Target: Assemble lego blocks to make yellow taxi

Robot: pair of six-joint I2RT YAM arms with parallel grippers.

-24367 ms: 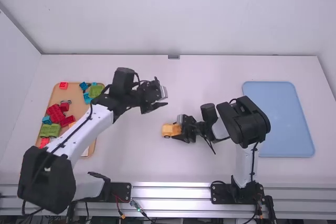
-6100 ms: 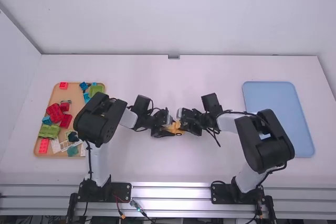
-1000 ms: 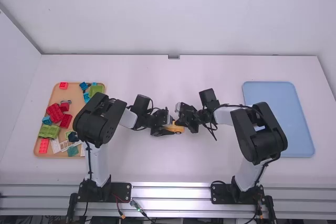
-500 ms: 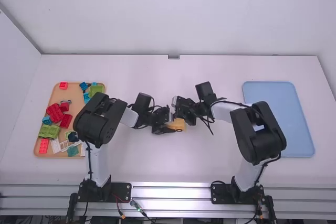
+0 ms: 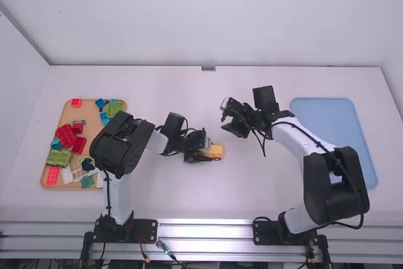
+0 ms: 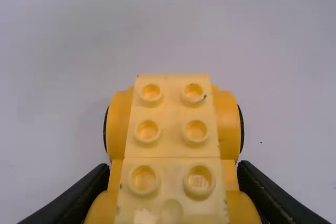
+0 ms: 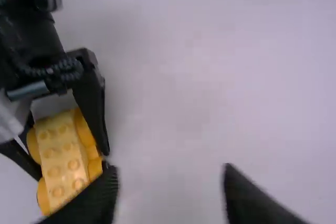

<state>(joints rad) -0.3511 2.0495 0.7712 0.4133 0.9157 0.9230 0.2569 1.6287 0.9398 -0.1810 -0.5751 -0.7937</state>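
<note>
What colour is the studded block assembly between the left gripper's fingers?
Yellow, studs included; the block assembly shows best in the left wrist view.

Plain orange-yellow toy car (image 6: 173, 129); pale blue tray (image 5: 334, 155); tan tray (image 5: 48, 181).

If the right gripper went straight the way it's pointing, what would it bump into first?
Probably the white tabletop; the yellow block car looks off to one side of the right gripper's line, though depth is hard to judge.

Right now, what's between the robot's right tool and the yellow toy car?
Just a bare stretch of white table: the high view shows it between the right tool and the yellow toy car.
</note>
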